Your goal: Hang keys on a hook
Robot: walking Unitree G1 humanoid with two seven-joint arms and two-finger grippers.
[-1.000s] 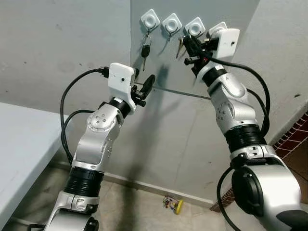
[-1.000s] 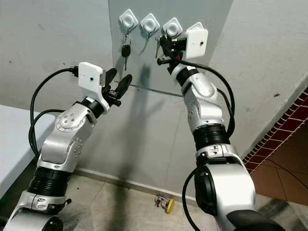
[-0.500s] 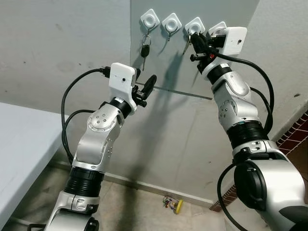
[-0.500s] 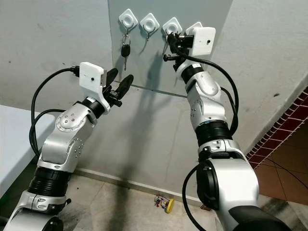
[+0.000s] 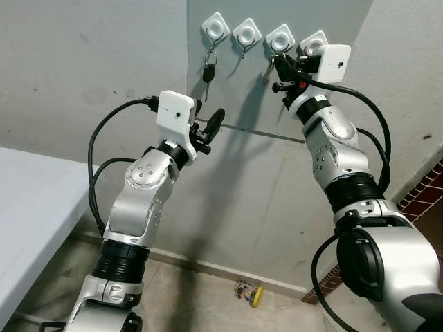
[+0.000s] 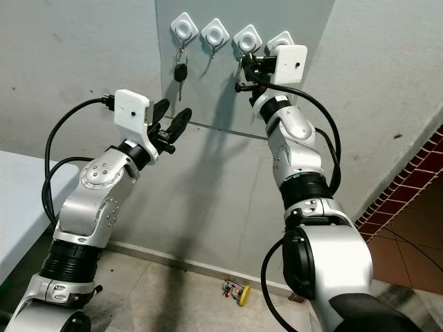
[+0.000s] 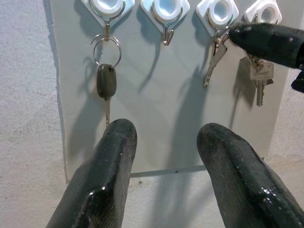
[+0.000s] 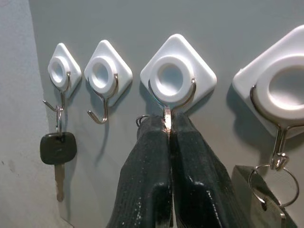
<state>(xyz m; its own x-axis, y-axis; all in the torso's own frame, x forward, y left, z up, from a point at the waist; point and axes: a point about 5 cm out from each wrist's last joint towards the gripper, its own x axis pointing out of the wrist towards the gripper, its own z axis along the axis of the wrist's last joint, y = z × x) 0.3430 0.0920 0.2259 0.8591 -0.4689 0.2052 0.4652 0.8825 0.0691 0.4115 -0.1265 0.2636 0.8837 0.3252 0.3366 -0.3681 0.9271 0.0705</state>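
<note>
Four white hooks sit in a row on a grey wall panel. A black-headed key hangs on the first hook. The second hook is bare. My right gripper is raised right under the third hook, shut on a silver key whose ring peeks out beside the fingers. A tagged bunch of keys hangs on the fourth hook. My left gripper is open, held lower and to the left, off the panel.
A white table lies at the lower left. A small colourful object lies on the floor by the wall's base. Red-brown tiles run along the right edge.
My right gripper has carried the silver key slightly to the right, close by the third hook. The left arm has stayed still.
</note>
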